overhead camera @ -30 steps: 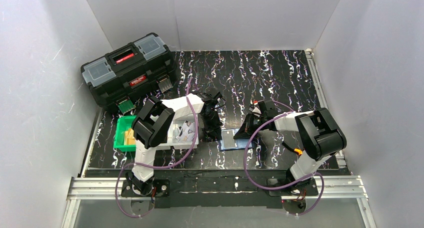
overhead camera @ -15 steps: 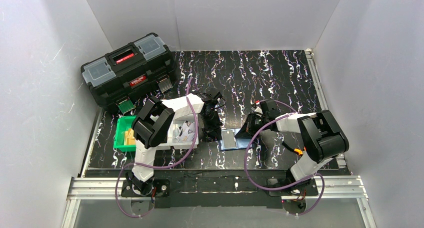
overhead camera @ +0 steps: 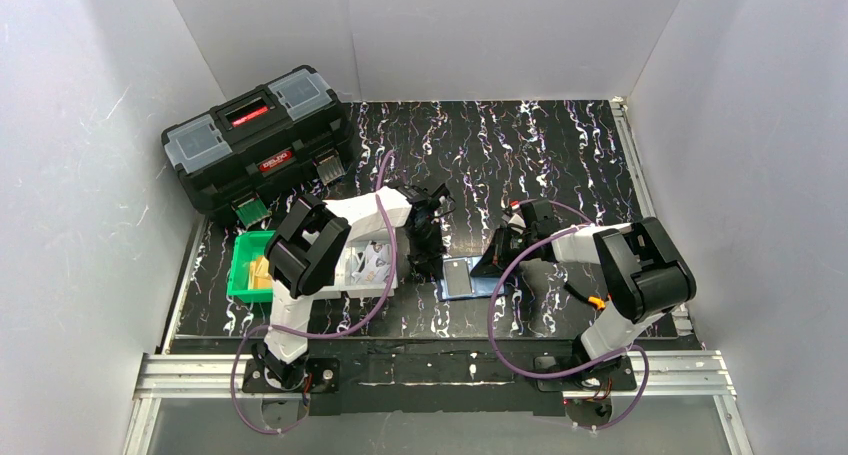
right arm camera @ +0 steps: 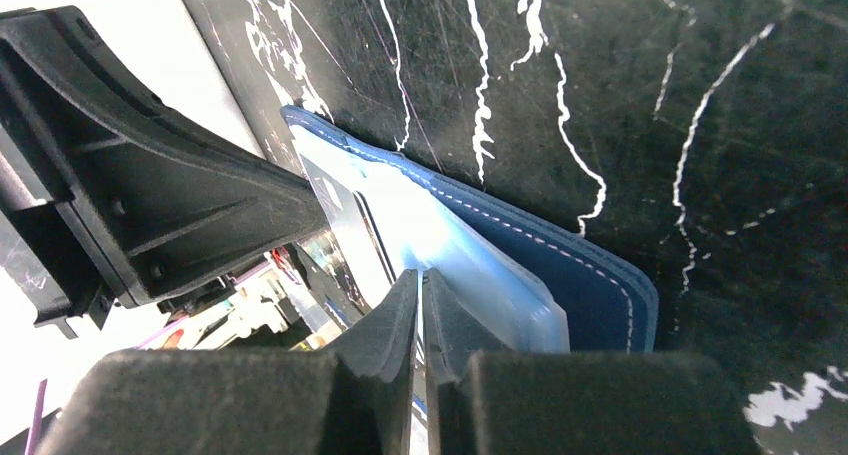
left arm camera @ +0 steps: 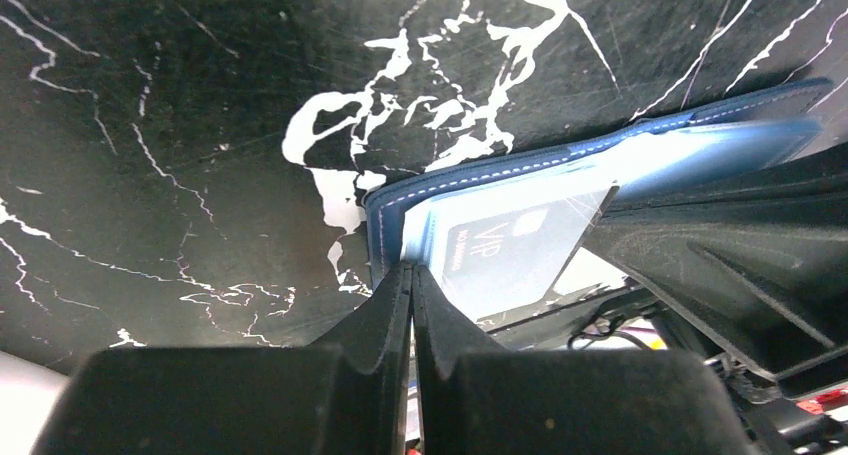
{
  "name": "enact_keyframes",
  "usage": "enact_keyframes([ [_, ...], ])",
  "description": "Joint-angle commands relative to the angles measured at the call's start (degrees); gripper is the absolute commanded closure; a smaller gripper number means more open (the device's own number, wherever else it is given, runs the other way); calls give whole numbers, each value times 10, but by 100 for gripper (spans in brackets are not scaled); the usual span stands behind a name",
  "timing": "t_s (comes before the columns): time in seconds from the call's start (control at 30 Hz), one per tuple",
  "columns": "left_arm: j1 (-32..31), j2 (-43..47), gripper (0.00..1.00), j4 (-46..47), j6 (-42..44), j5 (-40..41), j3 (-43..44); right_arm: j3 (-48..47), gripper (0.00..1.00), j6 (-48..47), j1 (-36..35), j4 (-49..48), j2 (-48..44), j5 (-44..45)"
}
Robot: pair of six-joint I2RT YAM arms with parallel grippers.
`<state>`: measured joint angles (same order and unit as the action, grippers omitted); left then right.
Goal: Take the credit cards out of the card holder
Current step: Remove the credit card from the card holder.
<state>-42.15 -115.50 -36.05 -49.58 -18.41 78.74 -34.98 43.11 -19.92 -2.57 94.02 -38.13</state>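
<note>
One toolbox [overhead camera: 255, 140] sits at the far left corner of the tabletop [overhead camera: 560, 145]. One green bin [overhead camera: 236, 280] by the left edge holds yellowish pieces [overhead camera: 259, 271], probably cards already out, too small to count. One card holder [right arm camera: 590, 285] lies open near the middle of the near edge. One card [left arm camera: 500, 245] shows in its clear pocket, so the job looks unfinished. Both the left hand [left arm camera: 411, 272] and the right hand [right arm camera: 420, 277] have their fingers pressed together at opposite edges of the holder; whether they pinch it, I cannot tell.

Navy card holder [left arm camera: 600, 145] lies spread open — 1 card [left arm camera: 490, 250] (marked "VIP") shows at its pale pocket.
</note>
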Motion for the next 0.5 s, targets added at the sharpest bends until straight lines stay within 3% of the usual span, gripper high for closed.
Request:
enact_keyframes([
  [0.0, -9, 18, 100, -32, 59, 84, 6, -3, 87, -18, 2, 17, 17, 5],
  [0.47, -30, 41, 100, -30, 78, 66, 31, -5, 87, -21, 2, 19, 25, 4],
])
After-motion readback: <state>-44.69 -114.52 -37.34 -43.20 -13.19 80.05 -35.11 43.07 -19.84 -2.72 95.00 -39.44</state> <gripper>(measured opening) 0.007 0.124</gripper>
